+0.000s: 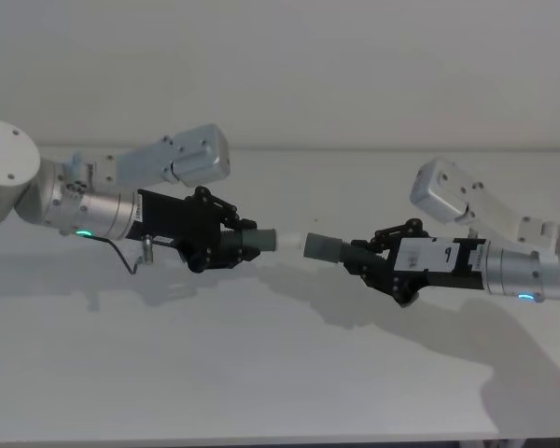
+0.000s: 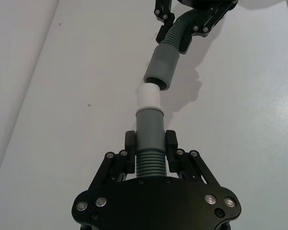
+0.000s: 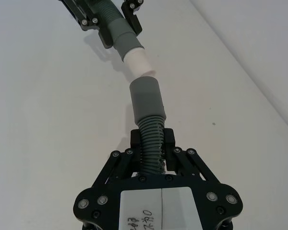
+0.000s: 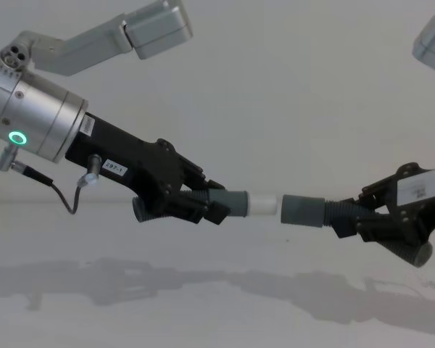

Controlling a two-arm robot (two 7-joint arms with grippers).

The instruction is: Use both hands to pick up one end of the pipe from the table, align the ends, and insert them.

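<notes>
Both pipe pieces are up off the table (image 1: 280,373) right now, held in the air over its middle; left gripper (image 1: 231,241) is clamped on the ribbed part of the left pipe piece (image 1: 259,242), whose white tip (image 1: 289,241) points toward the other arm; right gripper (image 1: 371,258) is pinched on the ribbed hose of the right pipe piece (image 1: 341,251), wide dark cuff (image 1: 320,247) facing the white tip; from the chest view the white tip (image 4: 264,204) and cuff (image 4: 301,209) sit end to end with a small gap, roughly lined up, not inserted; in the left wrist view the tip (image 2: 148,97) is right at the cuff's (image 2: 162,67) mouth.
</notes>
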